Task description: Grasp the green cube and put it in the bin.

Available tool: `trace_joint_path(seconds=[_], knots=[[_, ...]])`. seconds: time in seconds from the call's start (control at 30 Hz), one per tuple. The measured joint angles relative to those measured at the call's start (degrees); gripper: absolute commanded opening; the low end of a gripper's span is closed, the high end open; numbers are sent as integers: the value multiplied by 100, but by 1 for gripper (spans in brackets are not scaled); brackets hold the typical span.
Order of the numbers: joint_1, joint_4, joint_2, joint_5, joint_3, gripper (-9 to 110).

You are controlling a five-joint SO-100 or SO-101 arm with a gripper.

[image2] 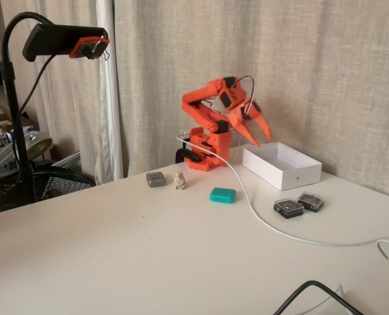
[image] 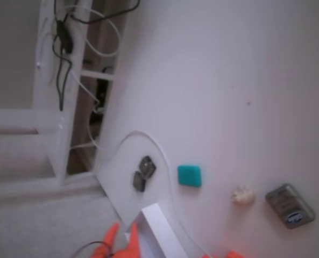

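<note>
Gripper is up off the table w/ fingers spread apart, nothing held. Green cube lies on table below & in front of it; bin is just beneath/beside the fingertips.

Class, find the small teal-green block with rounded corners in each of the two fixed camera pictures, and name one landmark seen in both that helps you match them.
In a fixed view, the small teal-green block with rounded corners lies low, right of centre, right of the two dark grey blocks.
In another fixed view, the block lies at centre, left of those grey blocks.
Shared landmark: the white cable running between the block and the grey blocks.
</note>
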Motion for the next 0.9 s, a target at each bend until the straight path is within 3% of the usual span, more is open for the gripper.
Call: trace_joint_path(seconds=[0.1, 0.27, 0.43, 0.57, 0.9], knots=[[475, 1002, -1230, 229, -1758, 17], [1573, 1934, -2909, 431, -3568, 28], [2470, 1731, -4764, 527, -3595, 29], [2689, 853, -5801, 536, -3006, 29], [3085, 299, -6003, 457, -1925, 32]])
